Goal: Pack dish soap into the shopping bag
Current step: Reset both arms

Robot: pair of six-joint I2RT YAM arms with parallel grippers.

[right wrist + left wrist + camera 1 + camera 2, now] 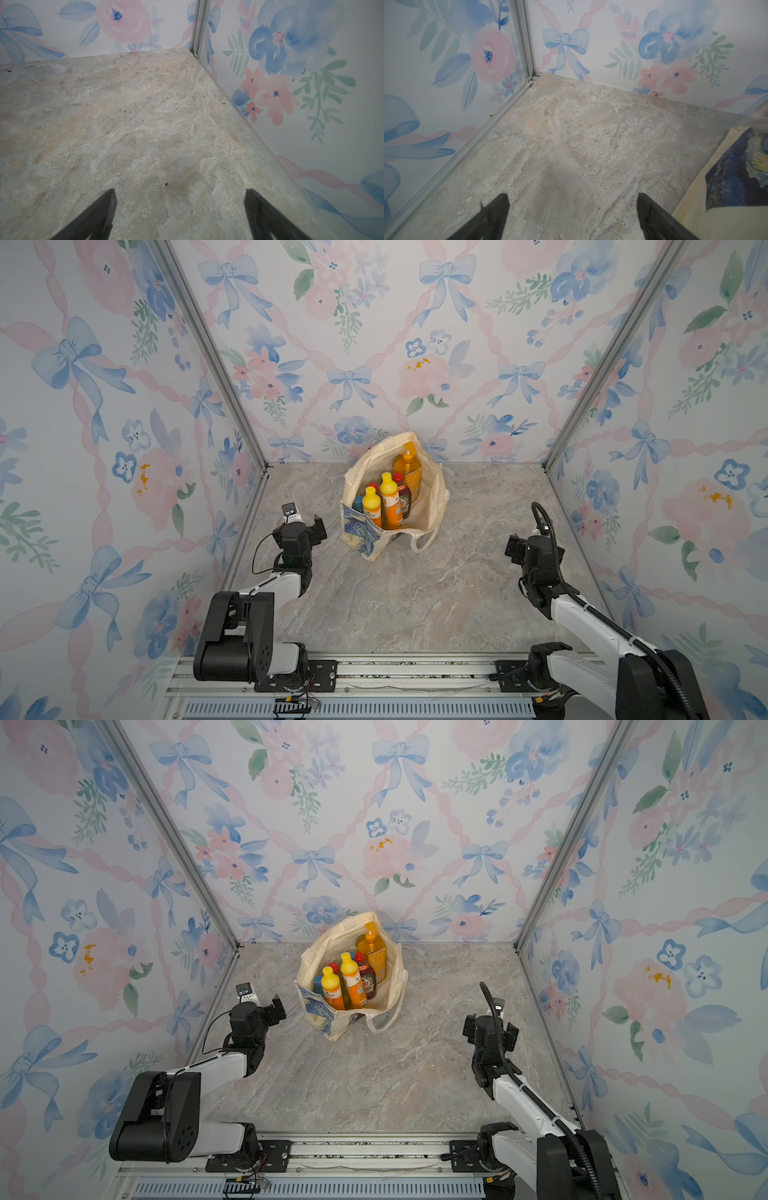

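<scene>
cream shopping bag (pixel 359 472) holds upright dish soap bottles (pixel 390 499); left gripper (pixel 572 195) and right gripper (pixel 180 190) flank it, jaws wide, empty.

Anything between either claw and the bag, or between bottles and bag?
Nothing visible. Only bare table lies between the left claw or the right claw and the bag. Both claws are open and empty. The bottles in view already stand inside the bag; none is on the table.
</scene>
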